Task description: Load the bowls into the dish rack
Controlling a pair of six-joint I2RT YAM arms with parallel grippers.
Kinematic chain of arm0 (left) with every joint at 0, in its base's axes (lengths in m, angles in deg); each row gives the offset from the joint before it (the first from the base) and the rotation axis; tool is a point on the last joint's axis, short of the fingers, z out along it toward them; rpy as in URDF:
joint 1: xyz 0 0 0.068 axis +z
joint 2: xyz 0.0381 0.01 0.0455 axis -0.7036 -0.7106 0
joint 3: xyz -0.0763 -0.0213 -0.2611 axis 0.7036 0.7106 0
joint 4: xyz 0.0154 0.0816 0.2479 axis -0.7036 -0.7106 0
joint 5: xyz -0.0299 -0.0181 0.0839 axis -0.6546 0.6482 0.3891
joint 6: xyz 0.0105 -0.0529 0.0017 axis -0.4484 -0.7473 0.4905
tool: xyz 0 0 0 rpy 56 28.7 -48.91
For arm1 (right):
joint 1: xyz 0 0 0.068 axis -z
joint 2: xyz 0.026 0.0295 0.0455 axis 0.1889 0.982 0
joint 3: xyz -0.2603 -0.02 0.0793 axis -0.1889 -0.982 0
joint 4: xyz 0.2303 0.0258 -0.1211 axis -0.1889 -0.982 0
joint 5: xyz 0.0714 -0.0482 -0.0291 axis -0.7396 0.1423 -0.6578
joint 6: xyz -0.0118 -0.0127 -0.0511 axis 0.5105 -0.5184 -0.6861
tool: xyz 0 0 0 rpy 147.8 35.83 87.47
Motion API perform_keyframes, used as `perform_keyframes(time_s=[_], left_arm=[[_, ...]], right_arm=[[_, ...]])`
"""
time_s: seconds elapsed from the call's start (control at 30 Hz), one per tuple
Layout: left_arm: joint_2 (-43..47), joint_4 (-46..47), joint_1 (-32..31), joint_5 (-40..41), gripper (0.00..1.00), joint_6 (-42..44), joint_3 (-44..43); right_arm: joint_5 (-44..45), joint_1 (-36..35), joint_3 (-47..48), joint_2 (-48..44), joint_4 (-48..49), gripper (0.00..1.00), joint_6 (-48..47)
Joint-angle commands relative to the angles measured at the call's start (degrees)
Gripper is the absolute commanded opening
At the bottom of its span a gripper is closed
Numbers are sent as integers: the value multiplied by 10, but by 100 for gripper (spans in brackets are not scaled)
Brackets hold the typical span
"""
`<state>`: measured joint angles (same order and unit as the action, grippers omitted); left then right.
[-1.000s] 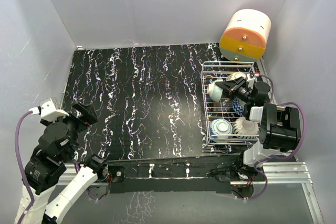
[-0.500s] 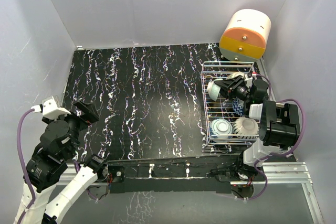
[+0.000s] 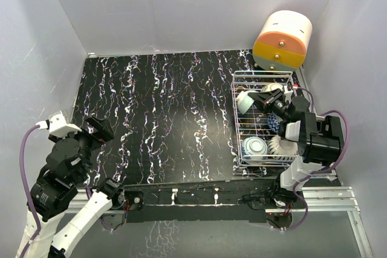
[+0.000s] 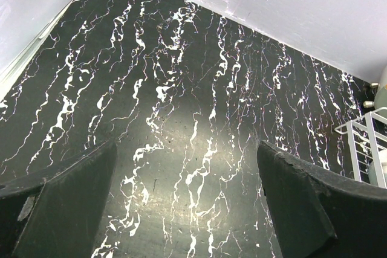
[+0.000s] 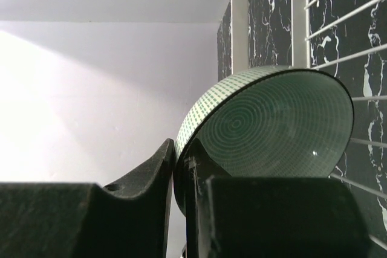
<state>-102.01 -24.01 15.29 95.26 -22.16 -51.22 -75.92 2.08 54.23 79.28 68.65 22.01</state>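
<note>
The silver wire dish rack (image 3: 237, 126) stands at the table's right side. My right gripper (image 3: 254, 99) is shut on the rim of the mint green bowl (image 3: 243, 101) and holds it on edge in the rack's far left part. In the right wrist view the fingers (image 5: 163, 167) pinch the rim of the mint bowl (image 5: 272, 131) beside the rack's wires (image 5: 239, 22). A blue-and-white bowl (image 3: 254, 146) and a cream bowl (image 3: 282, 145) sit in the rack's near end. The red-orange bowl is hidden. My left gripper (image 3: 97, 132) is open and empty over the bare table (image 4: 186, 146).
A cream-and-orange drawer box (image 3: 282, 39) stands behind the rack at the back right corner. Grey walls close in the black marbled table (image 3: 163, 113) on three sides. The rack's corner shows at the right edge of the left wrist view (image 4: 369, 143).
My right gripper has carried the mint bowl slightly toward the rack's far left corner. The left arm has barely moved.
</note>
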Motion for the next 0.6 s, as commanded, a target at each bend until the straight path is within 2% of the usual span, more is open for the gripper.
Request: perform_keyframes(time_s=[0.0, 0.13, 0.3, 0.57], left_arm=[[-6, 1, -2, 4, 97, 8, -4], [-3, 1, -2, 6, 97, 8, -3], [-4, 0, -1, 8, 97, 9, -2], [-1, 0, -2, 7, 97, 8, 2]], right_arm=[[45, -2, 23, 1, 101, 8, 34], [73, -4, 27, 3, 105, 8, 16], [97, -6, 12, 43, 175, 8, 30], [117, -8, -33, 73, 192, 8, -2]])
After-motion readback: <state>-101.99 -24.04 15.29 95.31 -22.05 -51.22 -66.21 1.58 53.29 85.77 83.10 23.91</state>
